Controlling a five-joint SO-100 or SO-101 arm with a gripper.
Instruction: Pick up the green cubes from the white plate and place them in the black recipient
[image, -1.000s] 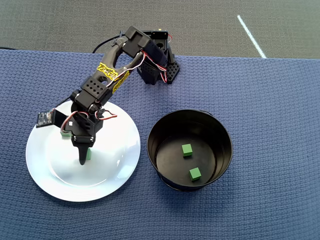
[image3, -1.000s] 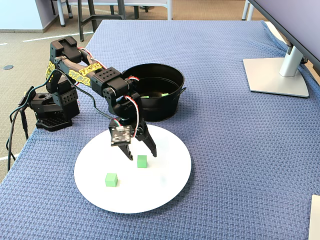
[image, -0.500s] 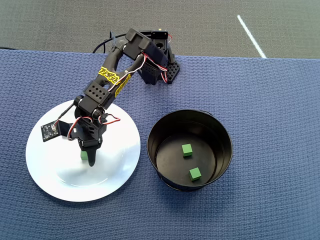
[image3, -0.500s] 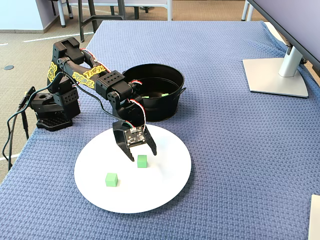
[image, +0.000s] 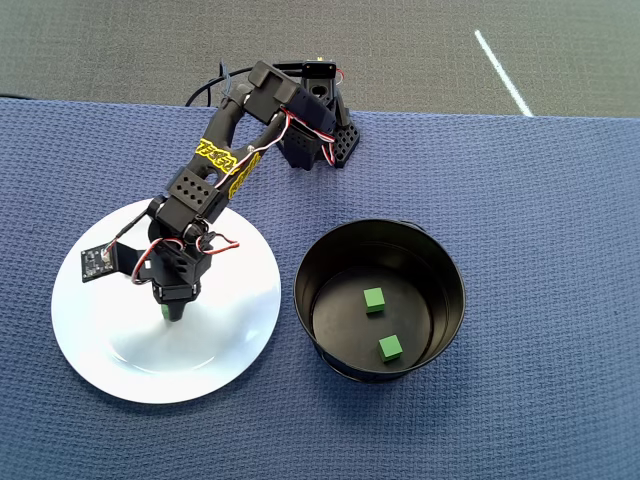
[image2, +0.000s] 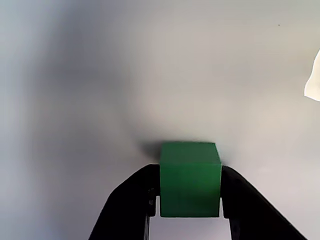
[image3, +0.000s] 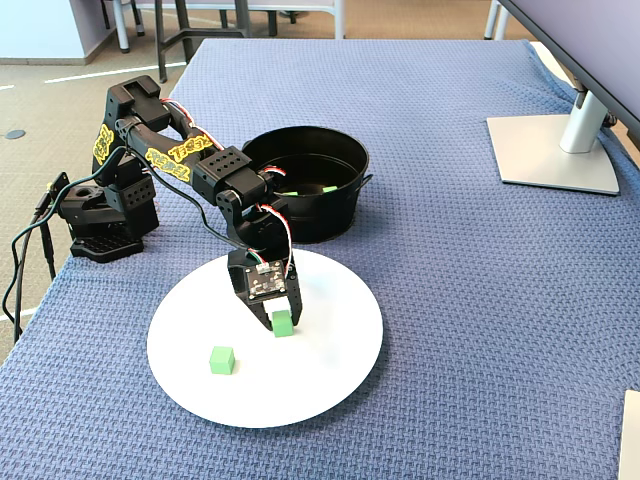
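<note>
On the white plate (image3: 330, 370) (image: 235, 335) my gripper (image3: 281, 322) (image: 172, 312) points down and is shut on a green cube (image3: 283, 323). In the wrist view that cube (image2: 190, 177) rests on the plate (image2: 150, 75), with a black finger (image2: 132, 200) pressed against each of its sides. A second green cube (image3: 222, 359) lies loose on the plate to the left in the fixed view; the arm hides it from overhead. The black recipient (image: 300, 290) (image3: 310, 225) stands beside the plate and holds two green cubes (image: 374, 299) (image: 390, 347).
The arm's base (image: 315, 130) (image3: 100, 215) stands at the edge of the blue cloth, behind the plate. A monitor stand (image3: 555, 150) stands far right in the fixed view. Cables hang off the table edge beside the base.
The gripper has dropped lower over the plate and its jaws have closed from open onto the green cube. The other cubes have not moved.
</note>
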